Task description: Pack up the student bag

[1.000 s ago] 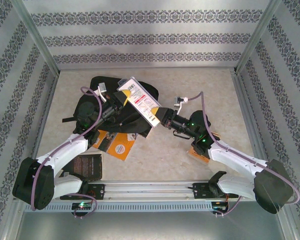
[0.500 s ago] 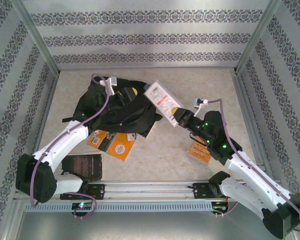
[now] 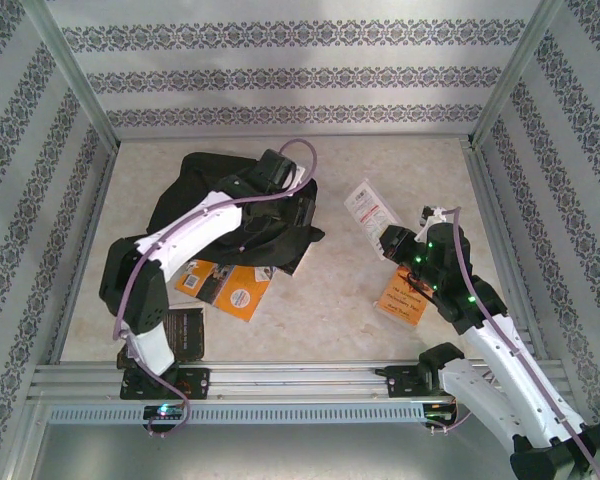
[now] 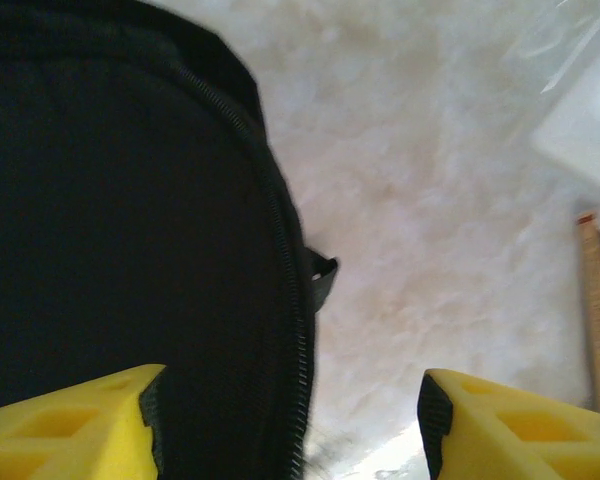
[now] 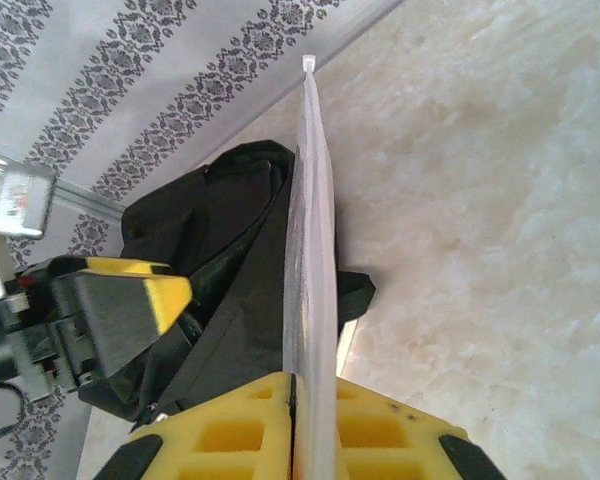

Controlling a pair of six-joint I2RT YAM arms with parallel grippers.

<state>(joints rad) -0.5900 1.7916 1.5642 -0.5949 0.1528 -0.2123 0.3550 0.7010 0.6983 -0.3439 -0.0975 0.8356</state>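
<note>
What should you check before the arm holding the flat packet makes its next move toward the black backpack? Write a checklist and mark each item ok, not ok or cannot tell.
1. Right hand grips the flat packet firmly, jaws closed on its edge: ok.
2. Left hand is open and empty above the student bag: ok.
3. Bag opening is ready to take the packet: cannot tell; the left wrist view shows a zipper along the edge, with no gap visible.
4. Packet is clear of the bag, off to its right: ok.
5. All items are packed: not ok; orange packets lie on the table at the bag's near edge.
</note>
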